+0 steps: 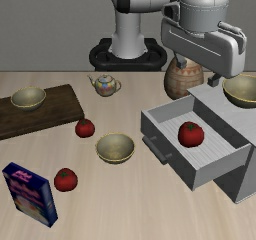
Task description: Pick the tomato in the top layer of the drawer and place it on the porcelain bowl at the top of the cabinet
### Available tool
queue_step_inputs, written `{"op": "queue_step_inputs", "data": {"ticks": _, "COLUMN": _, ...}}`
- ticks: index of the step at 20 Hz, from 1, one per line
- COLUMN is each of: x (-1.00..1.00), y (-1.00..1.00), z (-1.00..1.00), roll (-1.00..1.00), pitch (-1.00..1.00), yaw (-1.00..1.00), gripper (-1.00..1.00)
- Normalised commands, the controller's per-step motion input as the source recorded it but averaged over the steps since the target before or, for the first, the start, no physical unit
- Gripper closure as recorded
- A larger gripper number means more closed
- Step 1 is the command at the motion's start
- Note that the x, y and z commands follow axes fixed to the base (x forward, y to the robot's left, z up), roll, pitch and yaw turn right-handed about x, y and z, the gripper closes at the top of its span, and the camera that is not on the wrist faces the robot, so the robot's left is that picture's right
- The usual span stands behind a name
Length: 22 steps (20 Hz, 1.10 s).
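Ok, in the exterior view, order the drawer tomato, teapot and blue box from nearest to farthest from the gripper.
1. Tomato, in the open drawer below the gripper.
2. Teapot, toward the exterior view's left.
3. Blue box, lower left corner.

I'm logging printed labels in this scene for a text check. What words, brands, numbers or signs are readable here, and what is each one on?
No text can be read.
Blue box: its front carries a printed white and reddish design, too blurred to read as words.
Teapot, wooden board, cabinet: no lettering visible.
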Motion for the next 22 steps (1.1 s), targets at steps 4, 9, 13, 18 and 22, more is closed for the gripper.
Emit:
{"op": "queue_step_inputs", "data": {"ticks": 4, "x": 0.0, "y": 0.0, "z": -1.0, "roll": 0.0, "pitch": 0.0, "yaw": 0.0, "gripper": -1.0}}
{"op": "queue_step_inputs", "data": {"ticks": 9, "x": 0.0, "y": 0.0, "z": -1.0, "roll": 0.0, "pitch": 0.0, "yaw": 0.0, "gripper": -1.0}}
{"op": "queue_step_inputs", "data": {"ticks": 13, "x": 0.0, "y": 0.0, "z": -1.0, "roll": 0.0, "pitch": 0.0, "yaw": 0.0, "gripper": -1.0}}
{"op": "queue_step_inputs", "data": {"ticks": 18, "x": -0.2, "y": 0.0, "z": -0.4, "roll": 0.0, "pitch": 0.0, "yaw": 0.0, "gripper": -1.0}}
{"op": "queue_step_inputs", "data": {"ticks": 22, "x": -0.25, "y": 0.0, "z": 0.0, "roll": 0.0, "pitch": 0.0, "yaw": 0.0, "gripper": 1.0}}
